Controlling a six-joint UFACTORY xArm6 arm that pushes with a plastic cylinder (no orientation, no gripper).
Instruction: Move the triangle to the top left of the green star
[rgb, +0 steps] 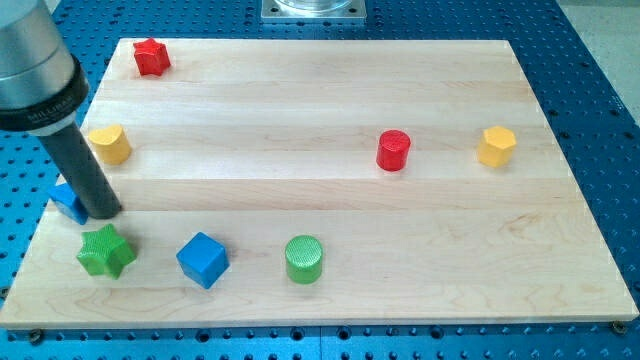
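Observation:
The green star (106, 251) lies near the board's bottom left corner. A blue triangle (68, 200) sits just above and left of it, at the board's left edge, partly hidden by my rod. My tip (104, 213) rests on the board right beside the triangle's right side, just above the star. The rod rises from there to the view's top left.
A red star (152, 57) lies at top left, a yellow block (109, 144) at left, a blue cube (203, 260) and a green cylinder (304, 259) along the bottom, a red cylinder (394, 151) and a yellow hexagon (496, 146) at right. The wooden board (320, 110) ends close to the triangle.

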